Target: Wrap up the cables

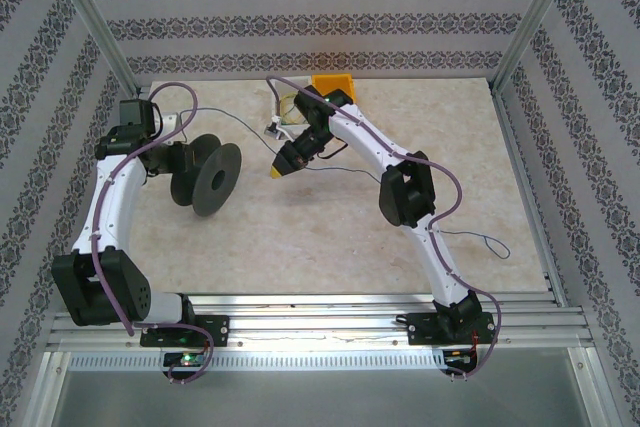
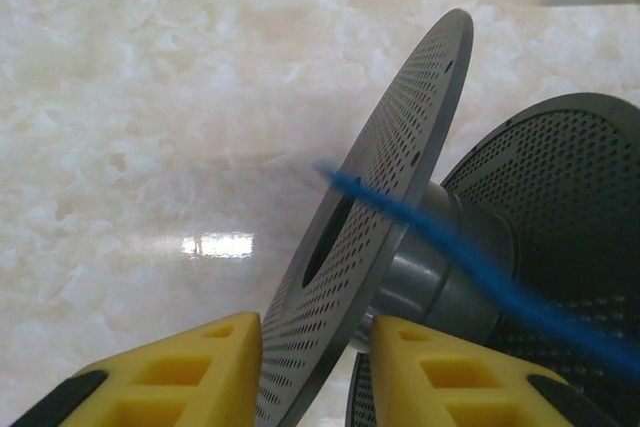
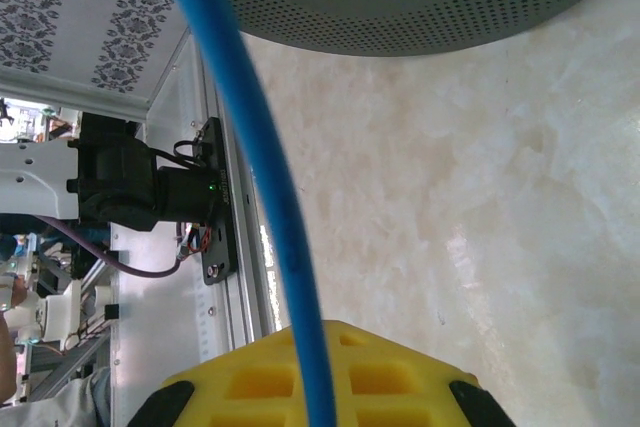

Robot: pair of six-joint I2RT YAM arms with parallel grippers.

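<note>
A thin dark-blue cable (image 1: 340,171) trails across the table to the right from my right gripper (image 1: 281,166). In the right wrist view the cable (image 3: 270,197) crosses the yellow fingers (image 3: 400,377) and rises toward the spool's perforated flange (image 3: 420,7); my right gripper (image 3: 320,352) is shut on it. The black spool (image 1: 212,179) lies on its side at the left. My left gripper (image 1: 172,161) is closing on it. In the left wrist view the left gripper (image 2: 315,367) is closing on the near flange (image 2: 390,197), and the cable (image 2: 480,267) passes over the hub.
An orange bin (image 1: 333,84) and a small white object (image 1: 272,129) with some light wires sit at the back of the table. Metal rails (image 1: 320,312) run along the near edge. Patterned walls (image 1: 300,22) enclose the table.
</note>
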